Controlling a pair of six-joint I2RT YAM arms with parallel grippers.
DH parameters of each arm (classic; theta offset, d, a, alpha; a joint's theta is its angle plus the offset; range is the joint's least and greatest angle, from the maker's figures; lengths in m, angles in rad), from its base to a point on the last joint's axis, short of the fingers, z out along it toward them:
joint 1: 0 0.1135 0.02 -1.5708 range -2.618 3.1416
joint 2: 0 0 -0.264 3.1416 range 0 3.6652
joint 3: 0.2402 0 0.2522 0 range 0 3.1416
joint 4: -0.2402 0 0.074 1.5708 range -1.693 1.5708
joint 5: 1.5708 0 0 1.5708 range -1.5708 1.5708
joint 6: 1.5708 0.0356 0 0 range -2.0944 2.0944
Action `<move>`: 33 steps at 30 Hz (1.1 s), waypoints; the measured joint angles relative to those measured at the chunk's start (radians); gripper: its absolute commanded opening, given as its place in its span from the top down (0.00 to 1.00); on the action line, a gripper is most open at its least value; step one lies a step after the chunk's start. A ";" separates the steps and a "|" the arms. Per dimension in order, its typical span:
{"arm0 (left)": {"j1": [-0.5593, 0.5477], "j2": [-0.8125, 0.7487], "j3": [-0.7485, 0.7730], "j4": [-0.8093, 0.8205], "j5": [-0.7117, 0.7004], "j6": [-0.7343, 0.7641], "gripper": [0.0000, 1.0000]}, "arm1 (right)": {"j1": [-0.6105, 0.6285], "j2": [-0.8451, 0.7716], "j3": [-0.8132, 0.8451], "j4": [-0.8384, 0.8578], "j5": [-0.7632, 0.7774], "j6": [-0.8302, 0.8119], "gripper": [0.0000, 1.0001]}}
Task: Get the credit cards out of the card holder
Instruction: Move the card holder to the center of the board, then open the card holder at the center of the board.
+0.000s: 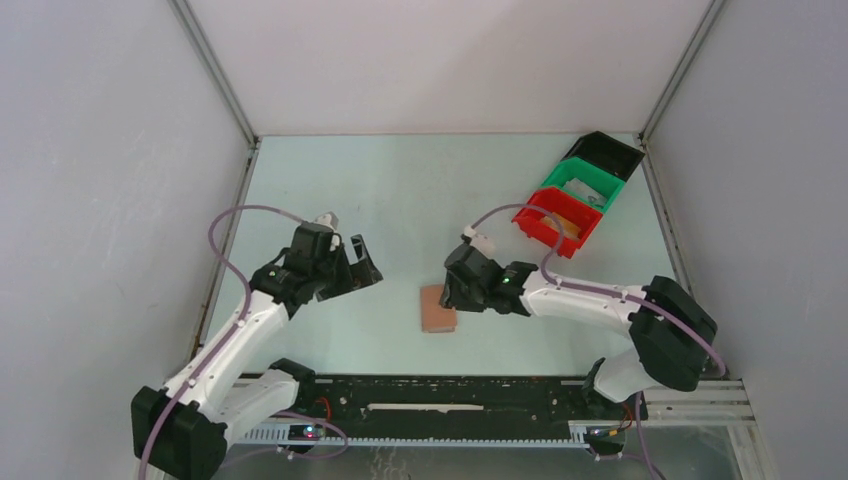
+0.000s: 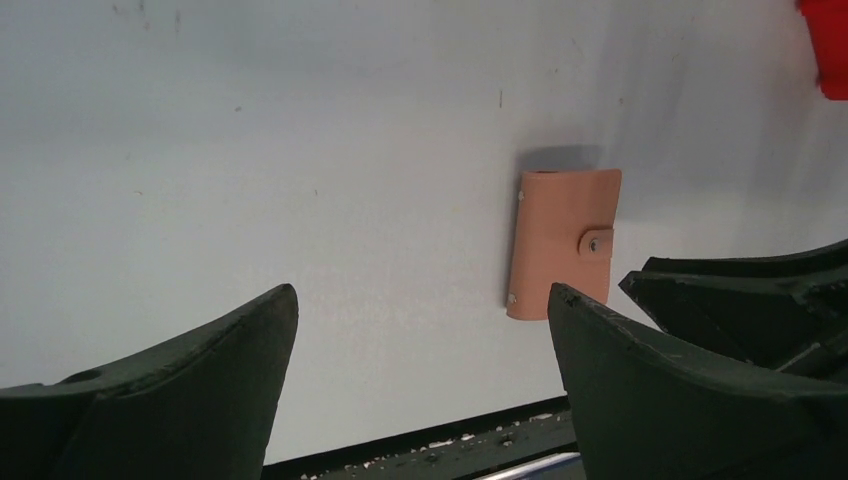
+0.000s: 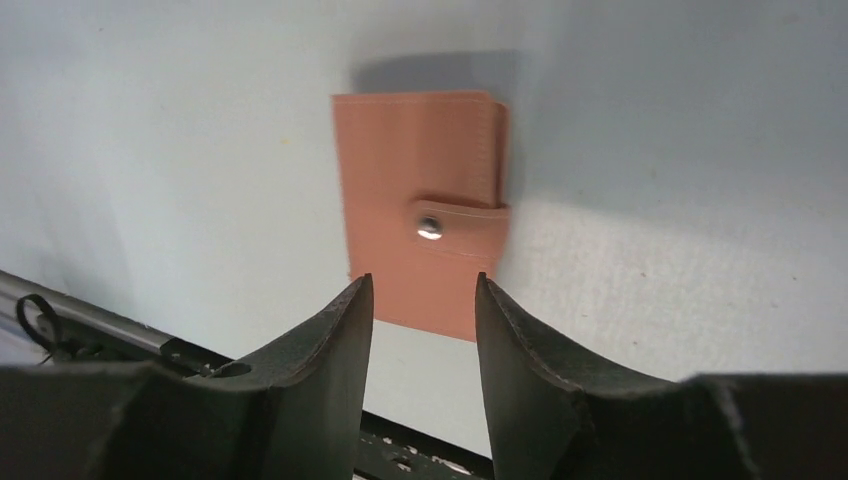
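Right wrist view: the wallet [image 3: 420, 200] lies flat on the table [image 3: 150, 120], shut, its strap [image 3: 462, 222] folded over the front and fastened by a metal snap [image 3: 429, 227]; the right pincer [image 3: 422, 284] hangs over the wallet's near edge with its two fingers a little apart, a narrow gap between them, gripping nothing; the wallet's near edge shows through that gap, and the strap sits just beyond the tips, slightly toward the right-hand finger; whether the tips touch the leather I cannot tell.

Left wrist view: the left pincer [image 2: 420, 295] is spread wide and holds nothing; the wallet lies on the table beyond its gap and off to the right, just past the right-hand finger's tip and apart from it; dark parts of the right pincer come in at the right edge, just beside the wallet's strap side; the corner of a red bin [image 2: 826, 45] shows at the top right.

Top external view: the wallet lies near the middle of the table, toward the near edge; the right pincer reaches in from the right and sits over the wallet's far right corner; the left pincer hovers well to the wallet's left, pointing toward it, with bare table between; the red bin, a green bin [image 1: 556, 180] and a black bin [image 1: 612, 150] stand in a row at the far right of the table, well apart from the wallet.
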 measured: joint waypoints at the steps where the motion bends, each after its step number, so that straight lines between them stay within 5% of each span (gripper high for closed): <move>1: -0.003 0.013 -0.004 0.007 0.004 -0.010 0.00 | 0.024 0.017 0.040 -0.026 0.033 -0.013 0.50; 7: -0.023 0.061 -0.006 0.026 0.018 -0.093 0.00 | 0.108 0.143 0.236 -0.116 0.175 -0.071 0.50; 15: -0.023 0.055 -0.006 0.030 -0.001 -0.140 0.00 | 0.138 0.280 0.302 -0.225 0.256 -0.097 0.51; 20: -0.023 0.054 -0.027 0.037 -0.006 -0.150 0.00 | 0.143 0.309 0.304 -0.250 0.274 -0.098 0.64; 26: -0.049 0.067 -0.039 0.048 -0.008 -0.161 0.00 | 0.149 0.316 0.316 -0.254 0.291 -0.099 1.00; 33: -0.123 0.159 -0.039 0.105 0.005 -0.184 0.00 | 0.148 0.301 0.299 -0.237 0.299 -0.100 1.00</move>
